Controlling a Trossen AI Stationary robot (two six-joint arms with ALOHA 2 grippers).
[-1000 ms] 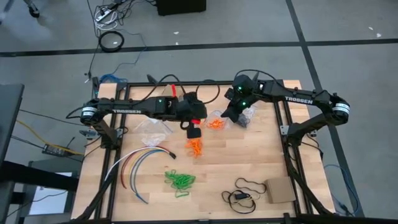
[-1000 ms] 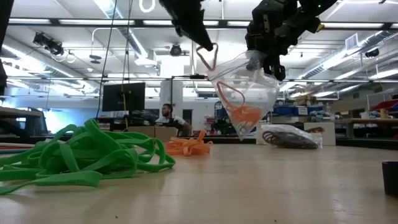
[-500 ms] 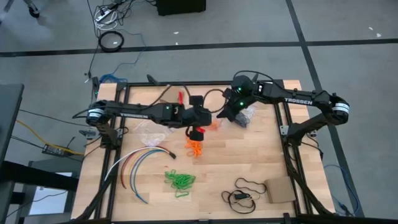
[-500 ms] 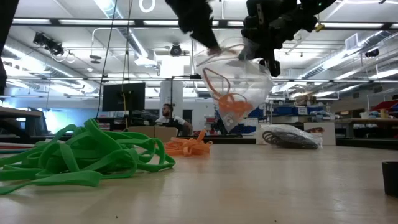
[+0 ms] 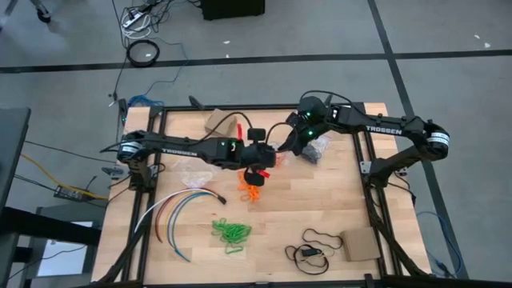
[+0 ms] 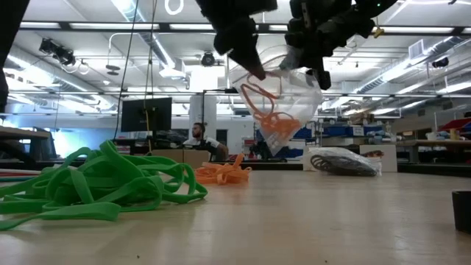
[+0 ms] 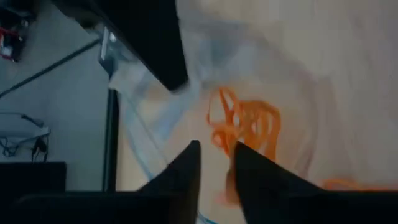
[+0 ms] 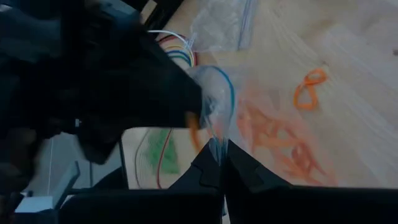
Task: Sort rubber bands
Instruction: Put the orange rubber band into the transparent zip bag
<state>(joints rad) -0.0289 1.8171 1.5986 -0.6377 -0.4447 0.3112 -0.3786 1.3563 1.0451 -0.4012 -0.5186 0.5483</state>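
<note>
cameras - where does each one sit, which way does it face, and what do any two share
High view: above the table, facing straight down; both arms, left gripper at the clear bag.
Low view: tabletop height, facing level across; clear bag hangs from the right gripper.
Left wrist view: on the left wrist, facing into the bag; own fingers slightly apart.
Right wrist view: on the right wrist, facing down; right gripper pinches the bag edge.
Shared: orange rubber bands inside.

centre: blocked by clear bag (image 6: 291,103) (held aloft) | front right: cord loop (image 5: 320,238), probably passable between heaps
</note>
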